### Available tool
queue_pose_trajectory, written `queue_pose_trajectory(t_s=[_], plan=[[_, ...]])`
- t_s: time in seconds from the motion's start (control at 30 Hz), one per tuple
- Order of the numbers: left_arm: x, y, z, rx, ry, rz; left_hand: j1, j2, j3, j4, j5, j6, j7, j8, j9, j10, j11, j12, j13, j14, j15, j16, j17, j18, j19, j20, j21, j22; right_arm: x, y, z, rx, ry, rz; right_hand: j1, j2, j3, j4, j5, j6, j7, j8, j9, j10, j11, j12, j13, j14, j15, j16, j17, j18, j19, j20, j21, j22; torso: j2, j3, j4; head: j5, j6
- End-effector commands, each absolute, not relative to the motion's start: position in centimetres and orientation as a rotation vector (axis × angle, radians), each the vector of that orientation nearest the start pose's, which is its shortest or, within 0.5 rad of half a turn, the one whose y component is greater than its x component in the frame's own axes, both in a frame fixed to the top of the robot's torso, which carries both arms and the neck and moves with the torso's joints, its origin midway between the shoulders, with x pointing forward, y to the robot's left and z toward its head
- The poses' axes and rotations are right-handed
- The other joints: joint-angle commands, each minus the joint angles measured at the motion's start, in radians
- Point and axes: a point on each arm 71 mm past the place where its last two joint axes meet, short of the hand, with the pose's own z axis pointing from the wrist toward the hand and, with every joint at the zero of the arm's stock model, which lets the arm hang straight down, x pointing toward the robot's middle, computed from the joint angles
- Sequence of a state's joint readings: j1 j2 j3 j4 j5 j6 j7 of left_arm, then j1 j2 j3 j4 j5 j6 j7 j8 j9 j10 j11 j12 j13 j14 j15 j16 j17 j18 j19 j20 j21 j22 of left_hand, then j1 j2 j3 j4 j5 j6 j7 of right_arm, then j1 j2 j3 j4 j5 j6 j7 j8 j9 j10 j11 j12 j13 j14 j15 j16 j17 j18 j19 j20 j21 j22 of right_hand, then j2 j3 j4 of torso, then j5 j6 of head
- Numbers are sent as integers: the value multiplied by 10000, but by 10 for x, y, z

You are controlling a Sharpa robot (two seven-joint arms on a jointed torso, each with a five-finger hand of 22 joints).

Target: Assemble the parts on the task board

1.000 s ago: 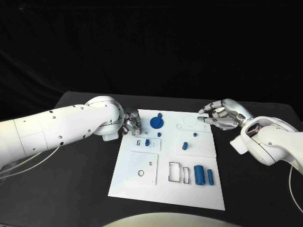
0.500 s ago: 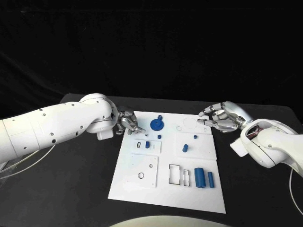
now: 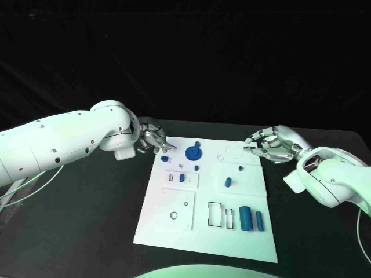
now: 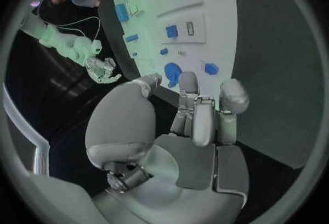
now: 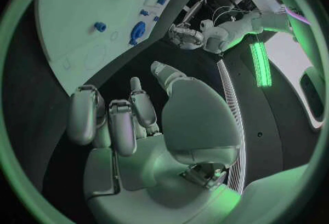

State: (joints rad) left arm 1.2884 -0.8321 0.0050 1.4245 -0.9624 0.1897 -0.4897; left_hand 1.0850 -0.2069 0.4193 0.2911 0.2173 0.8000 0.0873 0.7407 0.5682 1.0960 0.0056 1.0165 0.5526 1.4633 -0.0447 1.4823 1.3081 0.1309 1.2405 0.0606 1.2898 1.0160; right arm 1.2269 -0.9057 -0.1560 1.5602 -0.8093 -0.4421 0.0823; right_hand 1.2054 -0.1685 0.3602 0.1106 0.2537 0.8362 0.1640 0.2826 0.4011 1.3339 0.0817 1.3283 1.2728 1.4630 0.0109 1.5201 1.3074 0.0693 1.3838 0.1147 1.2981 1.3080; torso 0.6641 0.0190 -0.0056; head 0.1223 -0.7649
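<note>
White task board (image 3: 204,231) without legible writing; left hand (image 3: 152,140) and right hand (image 3: 270,146) fingers curled, empty.

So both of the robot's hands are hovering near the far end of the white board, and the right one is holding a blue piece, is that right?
Not quite. The right hand holds nothing: the right wrist view shows its fingers curled with no piece in them. The rest stands: in the head view both it and the left hand sit by the far end of the task board, with the blue parts on the board.
</note>
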Motion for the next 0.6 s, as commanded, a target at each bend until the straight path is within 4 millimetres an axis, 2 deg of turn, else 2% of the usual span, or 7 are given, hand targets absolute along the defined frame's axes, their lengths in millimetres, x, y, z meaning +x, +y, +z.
queue_pose_trajectory(t_s=[0.03,0.27,0.4,0.6], plan=[[515,240,-175,-2842,22811,-4582,93,-3,-52,14,36,-88,22,-68,-42,0,88,0,-14,471,-30,53,384,-168,79,-15,37,11,469,-226,-207,4136,17190,9672,-88,22,-19,66,43,-64,1,48,-5,-9,-19,-12,9,686,-44,-57,941,66,-21,-24,10,234,-23,17,-1,33,-13],[526,247,-178,-2625,22681,-3805,146,13,-81,25,29,-138,61,-121,-99,-104,124,-85,-144,453,-1,31,331,-159,42,-2,5,-43,469,-227,-207,4149,17199,9650,-88,22,-19,66,43,-64,1,48,-5,-9,-19,-12,9,686,-44,-57,941,66,-21,-24,10,234,-5,-4,12,82,-2],[531,249,-183,-2514,22768,-3397,43,-31,-231,36,-22,-145,92,-149,-156,-148,159,-96,-154,439,33,18,304,-156,22,20,-12,-60,469,-227,-207,4153,17196,9643,-88,22,-19,66,43,-64,1,48,-5,-9,-19,-12,9,686,-44,-57,941,66,-21,-24,10,234,-8,1,3,133,-3],[537,248,-191,-2319,22930,-2872,-85,-72,-466,37,-96,-131,101,-155,-214,-168,174,-84,-157,425,51,7,277,-150,1,42,-31,-79,469,-227,-207,4156,17192,9634,-88,22,-19,66,43,-64,1,48,-5,-9,-19,-12,9,686,-44,-57,941,66,-21,-24,10,234,3,-10,-3,172,-17]])
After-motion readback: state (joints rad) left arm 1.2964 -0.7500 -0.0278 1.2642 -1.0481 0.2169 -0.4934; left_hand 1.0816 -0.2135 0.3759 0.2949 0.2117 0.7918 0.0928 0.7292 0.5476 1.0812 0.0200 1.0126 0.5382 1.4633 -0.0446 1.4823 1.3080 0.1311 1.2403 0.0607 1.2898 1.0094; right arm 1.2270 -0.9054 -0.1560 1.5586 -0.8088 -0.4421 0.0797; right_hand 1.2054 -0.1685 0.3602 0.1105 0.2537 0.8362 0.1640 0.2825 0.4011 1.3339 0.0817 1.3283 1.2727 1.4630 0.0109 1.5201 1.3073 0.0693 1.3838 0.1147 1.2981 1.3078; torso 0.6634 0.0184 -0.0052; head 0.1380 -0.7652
